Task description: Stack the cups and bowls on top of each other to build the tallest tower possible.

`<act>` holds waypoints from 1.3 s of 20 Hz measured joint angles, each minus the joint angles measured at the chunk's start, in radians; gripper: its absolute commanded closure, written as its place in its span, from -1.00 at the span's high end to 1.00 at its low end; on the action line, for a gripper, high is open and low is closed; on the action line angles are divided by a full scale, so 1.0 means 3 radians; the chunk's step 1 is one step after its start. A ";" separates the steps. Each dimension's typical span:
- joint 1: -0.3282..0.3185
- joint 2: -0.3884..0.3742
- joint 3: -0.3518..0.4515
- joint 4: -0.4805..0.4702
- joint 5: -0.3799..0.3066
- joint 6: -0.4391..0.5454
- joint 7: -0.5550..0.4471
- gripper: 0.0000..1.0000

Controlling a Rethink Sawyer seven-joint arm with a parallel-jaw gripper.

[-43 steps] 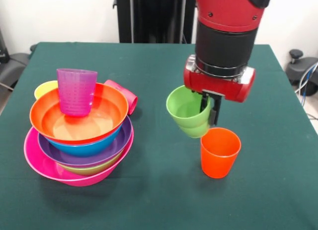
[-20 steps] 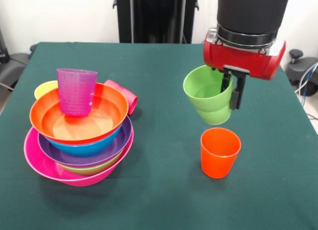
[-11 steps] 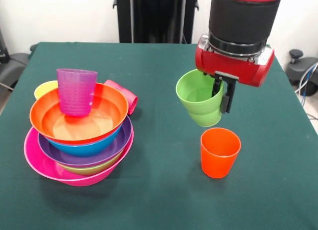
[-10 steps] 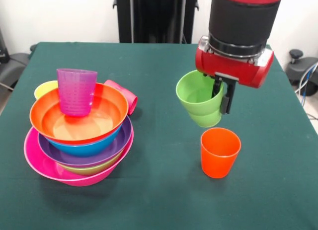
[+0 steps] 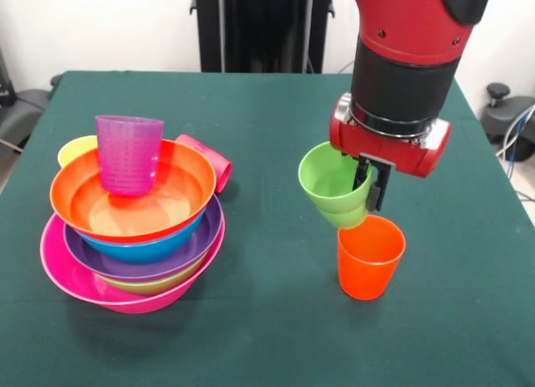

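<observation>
We see the hand (image 5: 364, 189) clamped on the rim of the green cup (image 5: 333, 185), held tilted just above the upright orange cup (image 5: 369, 257). At left stands the tower (image 5: 134, 228): nested bowls on the pink bowl (image 5: 63, 274), the purple cup (image 5: 129, 153) upright in the orange bowl (image 5: 180, 195). The yellow cup (image 5: 75, 149) and pink cup (image 5: 209, 160) show only partly behind it. Bare green surface (image 5: 276, 320) lies between tower and orange cup. We can read no lettering.
</observation>
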 measured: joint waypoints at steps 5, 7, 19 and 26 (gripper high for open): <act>0.0017 0.0056 -0.0021 -0.0032 0.0011 0.0000 0.0000 -1.00; 0.0022 0.0065 -0.0030 -0.0033 0.0017 0.0000 0.0000 -1.00; 0.0120 0.0113 -0.0116 -0.0101 0.0092 0.0000 0.0000 -1.00; 0.0162 0.0115 -0.0145 -0.0170 0.0163 0.0000 0.0000 -1.00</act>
